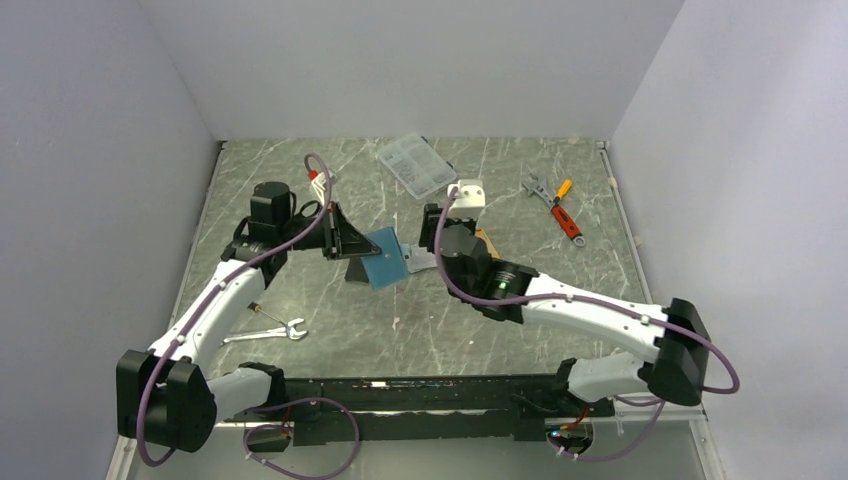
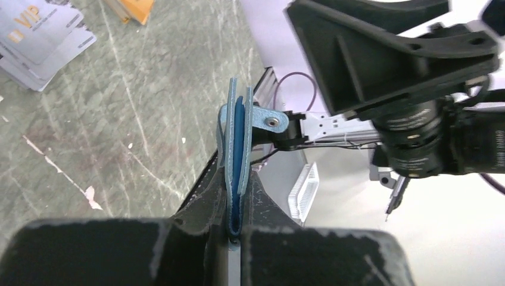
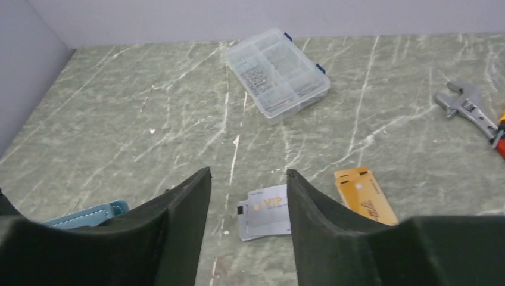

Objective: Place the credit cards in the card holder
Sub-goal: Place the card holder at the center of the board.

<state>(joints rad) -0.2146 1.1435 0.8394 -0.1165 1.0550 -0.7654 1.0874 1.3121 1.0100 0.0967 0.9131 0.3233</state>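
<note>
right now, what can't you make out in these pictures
- Inside of the card holder: the left wrist view shows it edge-on, pinched in the left gripper; whether any card sits inside is unclear.
- Silver cards: right wrist view, a gripper finger covers their right edge; count unclear.
- Orange cards: left wrist view, cut off by the top edge.
- Red-handled tool: right wrist view, cut off by the right edge.

Teal, silver and gold over veined grey-green.
Teal-blue card holder (image 2: 238,155) with deeper blue lining; silver-grey credit cards (image 3: 268,208) printed gold VIP; orange-gold cards (image 3: 364,196); grey-green table (image 3: 119,119) streaked white.
</note>
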